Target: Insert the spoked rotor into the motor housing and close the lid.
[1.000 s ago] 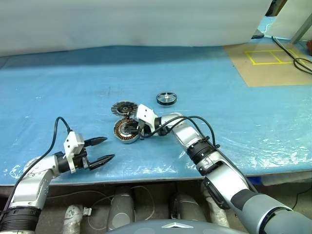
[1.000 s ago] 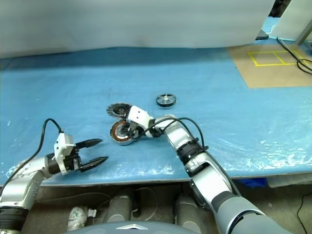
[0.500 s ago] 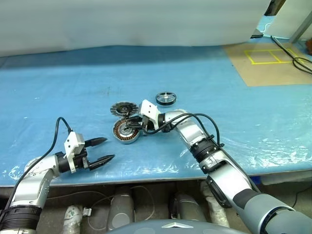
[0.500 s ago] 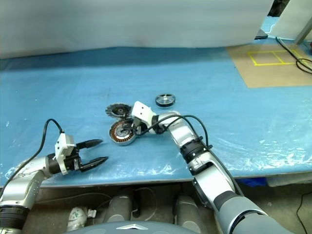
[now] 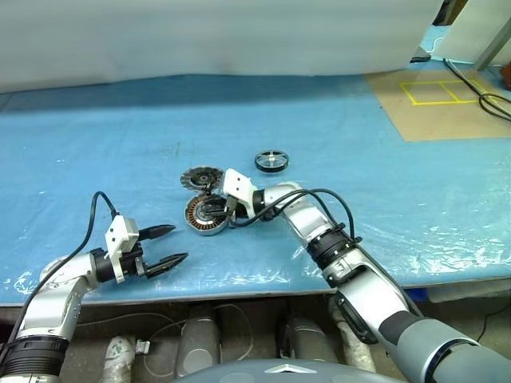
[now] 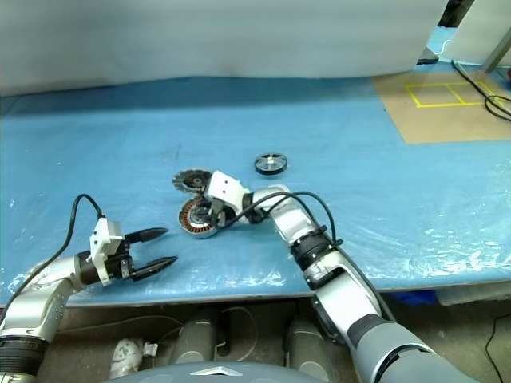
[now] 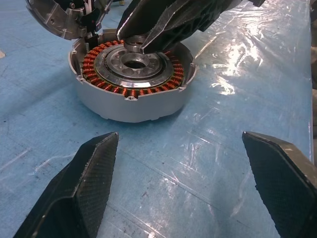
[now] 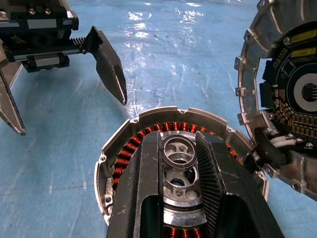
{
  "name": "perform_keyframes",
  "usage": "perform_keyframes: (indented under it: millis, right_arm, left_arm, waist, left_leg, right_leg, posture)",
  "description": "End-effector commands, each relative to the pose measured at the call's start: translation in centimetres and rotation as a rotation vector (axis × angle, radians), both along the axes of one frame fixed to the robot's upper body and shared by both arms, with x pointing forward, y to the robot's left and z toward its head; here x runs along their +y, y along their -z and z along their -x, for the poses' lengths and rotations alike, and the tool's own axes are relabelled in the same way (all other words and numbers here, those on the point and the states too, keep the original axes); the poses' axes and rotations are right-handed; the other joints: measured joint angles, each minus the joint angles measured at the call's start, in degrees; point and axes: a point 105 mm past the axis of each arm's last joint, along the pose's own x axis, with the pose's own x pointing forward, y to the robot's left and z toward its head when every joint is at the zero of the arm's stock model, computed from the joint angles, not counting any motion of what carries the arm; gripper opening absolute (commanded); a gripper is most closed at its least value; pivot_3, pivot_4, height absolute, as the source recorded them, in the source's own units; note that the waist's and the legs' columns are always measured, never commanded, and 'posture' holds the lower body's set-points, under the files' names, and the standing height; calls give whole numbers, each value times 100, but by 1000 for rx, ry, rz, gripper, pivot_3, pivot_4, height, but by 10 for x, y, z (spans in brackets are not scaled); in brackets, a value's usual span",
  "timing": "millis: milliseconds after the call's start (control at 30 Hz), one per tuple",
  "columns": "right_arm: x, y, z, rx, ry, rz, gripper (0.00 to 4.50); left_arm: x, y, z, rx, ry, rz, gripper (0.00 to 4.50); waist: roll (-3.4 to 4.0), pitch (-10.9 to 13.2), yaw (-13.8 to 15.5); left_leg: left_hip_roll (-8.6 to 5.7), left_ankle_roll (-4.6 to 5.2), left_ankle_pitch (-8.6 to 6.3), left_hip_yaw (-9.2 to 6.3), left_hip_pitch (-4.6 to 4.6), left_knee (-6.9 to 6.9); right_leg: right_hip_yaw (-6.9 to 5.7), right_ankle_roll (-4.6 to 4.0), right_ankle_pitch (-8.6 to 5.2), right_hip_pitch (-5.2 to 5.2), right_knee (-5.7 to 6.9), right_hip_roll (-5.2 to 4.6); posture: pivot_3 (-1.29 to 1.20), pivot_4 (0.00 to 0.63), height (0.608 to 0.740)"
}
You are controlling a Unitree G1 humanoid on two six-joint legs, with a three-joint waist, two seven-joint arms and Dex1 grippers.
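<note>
The motor housing [image 5: 196, 217], a shallow silvery case with copper windings, sits on the blue sheet. My right gripper [image 8: 179, 142] hovers over its pale centre, shut on a small metal ring [image 7: 134, 47]. The ribbed grey lid [image 5: 200, 176] rests just behind the housing, against its rim; the right wrist view shows its inner circuit face [image 8: 297, 94]. The dark spoked rotor [image 5: 272, 160] lies alone farther back and to the right. My left gripper [image 5: 177, 243] stands open and empty near the table's front edge, pointing at the housing [image 7: 133, 99].
A wrinkled blue plastic sheet [image 5: 383, 183] covers the table, whose front edge [image 5: 239, 286] runs just below my left gripper. A brown board with yellow tape [image 5: 447, 104] and cables [image 5: 493, 102] lies at the far right.
</note>
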Motion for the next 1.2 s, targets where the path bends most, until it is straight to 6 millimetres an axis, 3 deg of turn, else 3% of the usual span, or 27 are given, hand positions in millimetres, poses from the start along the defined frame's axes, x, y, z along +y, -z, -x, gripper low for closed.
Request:
perform_keyframes:
  millis: [33, 767, 967, 1200]
  right_arm:
    - [4, -3, 0, -26, -7, -12, 561]
    - [1, 4, -4, -45, 12, 10, 561]
    - [2, 1, -5, -7, 32, -5, 2633]
    - [-2, -17, -8, -16, 43, -65, 2633]
  left_arm:
    - [-4, -5, 1, -25, 17, -1, 4239]
    - [-10, -7, 0, -27, 27, -7, 4239]
    - [-10, -8, 0, -26, 27, -6, 4239]
    - [-10, -8, -1, -24, 26, -6, 4239]
  waist:
    - [0, 0, 0]
    - [0, 0, 0]
    - [0, 0, -1]
    - [0, 0, 0]
  left_leg:
    - [0, 0, 0, 0, 0, 0]
    - [0, 0, 0, 1, 0, 0]
    - [0, 0, 0, 1, 0, 0]
    - [0, 0, 0, 1, 0, 0]
  right_leg:
    - [0, 0, 0, 0, 0, 0]
    - [0, 0, 0, 0, 0, 0]
    - [0, 0, 0, 0, 0, 0]
    - [0, 0, 0, 0, 0, 0]
  posture:
    - [0, 150, 740]
    - [0, 150, 740]
    - [0, 150, 740]
    - [0, 150, 740]
